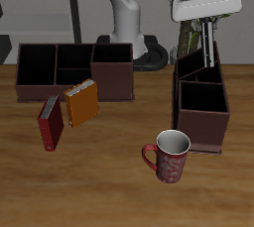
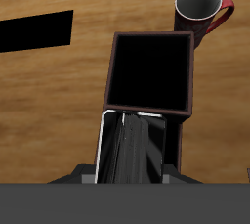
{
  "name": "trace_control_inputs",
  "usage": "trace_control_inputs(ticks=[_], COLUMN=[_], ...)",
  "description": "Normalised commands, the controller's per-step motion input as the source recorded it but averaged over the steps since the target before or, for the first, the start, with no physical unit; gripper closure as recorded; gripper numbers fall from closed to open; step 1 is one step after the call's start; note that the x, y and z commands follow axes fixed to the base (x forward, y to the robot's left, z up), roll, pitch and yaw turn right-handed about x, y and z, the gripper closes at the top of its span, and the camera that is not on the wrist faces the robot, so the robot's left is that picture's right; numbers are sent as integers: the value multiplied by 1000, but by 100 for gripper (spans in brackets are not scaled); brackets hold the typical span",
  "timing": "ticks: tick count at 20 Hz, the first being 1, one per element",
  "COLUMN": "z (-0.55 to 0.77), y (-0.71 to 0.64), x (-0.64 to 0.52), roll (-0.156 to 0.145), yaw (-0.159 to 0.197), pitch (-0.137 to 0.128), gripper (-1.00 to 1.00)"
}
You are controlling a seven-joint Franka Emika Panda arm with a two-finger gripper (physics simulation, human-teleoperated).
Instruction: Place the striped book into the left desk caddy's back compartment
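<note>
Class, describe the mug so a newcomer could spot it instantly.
Start at the left desk caddy, the dark maroon box whose compartments run front to back. Just beside its front section, nearer the table's front edge, stands the mug. It is the only round, handled thing: dark red patterned outside, pale inside.

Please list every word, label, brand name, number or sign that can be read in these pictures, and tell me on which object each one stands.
None can be read.
Red book: plain cover, no title visible.
Orange book: plain cover, no title visible.
Striped book: only dark stripes, no letters.
Mug: a dotted pattern, no words.
Left desk caddy and wide caddy: no labels.
</note>
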Motion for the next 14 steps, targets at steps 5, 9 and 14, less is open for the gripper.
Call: trace_control_inputs(ticks=[5, 9, 14], z=[-59, -111, -61], y=[-58, 24, 86], x=[5, 48, -52], roll=[-5, 4, 38], yaw=[5, -16, 17], pitch=[5, 22, 2], gripper=[100, 100, 100])
